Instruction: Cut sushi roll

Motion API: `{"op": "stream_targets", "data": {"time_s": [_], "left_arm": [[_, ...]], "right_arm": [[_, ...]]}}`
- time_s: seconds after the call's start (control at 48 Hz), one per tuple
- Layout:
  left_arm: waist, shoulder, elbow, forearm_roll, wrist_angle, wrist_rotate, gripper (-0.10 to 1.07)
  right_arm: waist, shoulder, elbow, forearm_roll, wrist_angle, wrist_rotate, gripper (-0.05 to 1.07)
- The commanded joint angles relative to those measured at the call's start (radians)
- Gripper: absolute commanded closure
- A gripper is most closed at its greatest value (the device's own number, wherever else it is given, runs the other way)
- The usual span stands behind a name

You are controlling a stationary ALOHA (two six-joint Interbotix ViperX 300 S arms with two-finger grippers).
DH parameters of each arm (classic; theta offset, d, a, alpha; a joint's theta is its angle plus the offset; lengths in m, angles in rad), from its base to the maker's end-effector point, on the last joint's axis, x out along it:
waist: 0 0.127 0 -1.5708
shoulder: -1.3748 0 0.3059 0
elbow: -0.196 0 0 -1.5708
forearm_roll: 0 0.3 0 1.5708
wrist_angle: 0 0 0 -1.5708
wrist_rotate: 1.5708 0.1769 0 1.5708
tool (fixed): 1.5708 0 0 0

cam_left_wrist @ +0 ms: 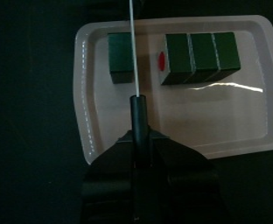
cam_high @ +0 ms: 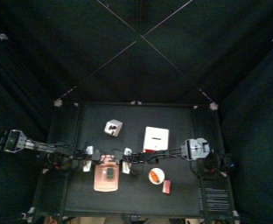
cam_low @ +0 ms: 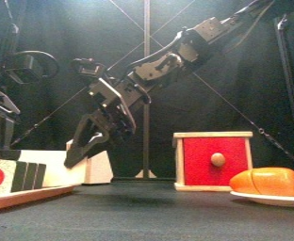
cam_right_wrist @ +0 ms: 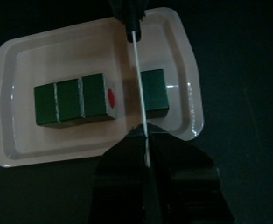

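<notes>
Jaws clamped, left gripper's [cam_left_wrist: 136,144] on the knife [cam_left_wrist: 133,114] handle, right gripper's [cam_right_wrist: 143,144] seemingly on its tip, steadying the blade just ahead over the tray [cam_left_wrist: 220,122], between cut piece [cam_left_wrist: 122,59] and remaining roll [cam_left_wrist: 201,59], probably for a straight slice.

Four sushi pieces [cam_left_wrist: 191,59] are lying on one pink tray [cam_left_wrist: 174,127]; one knife [cam_left_wrist: 132,52] is hanging overhead.
</notes>
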Motion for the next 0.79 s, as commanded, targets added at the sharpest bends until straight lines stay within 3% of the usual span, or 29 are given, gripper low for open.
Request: {"op": "stream_targets", "data": {"time_s": [0.0,0.438,0.771], "left_arm": [[0.002,-0.011,-0.037,0.003,-0.012,0.000,0.60],[-0.012,-0.129,-0.052,0.000,0.012,0.002,0.60],[-0.029,-0.140,-0.069,-0.015,0.031,0.000,0.60]], "right_arm": [[-0.020,-0.061,-0.025,-0.003,-0.006,-0.005,0.78],[-0.011,-0.117,-0.023,-0.026,-0.006,-0.005,0.78],[-0.008,-0.121,-0.021,-0.026,-0.006,-0.005,0.78]]}}
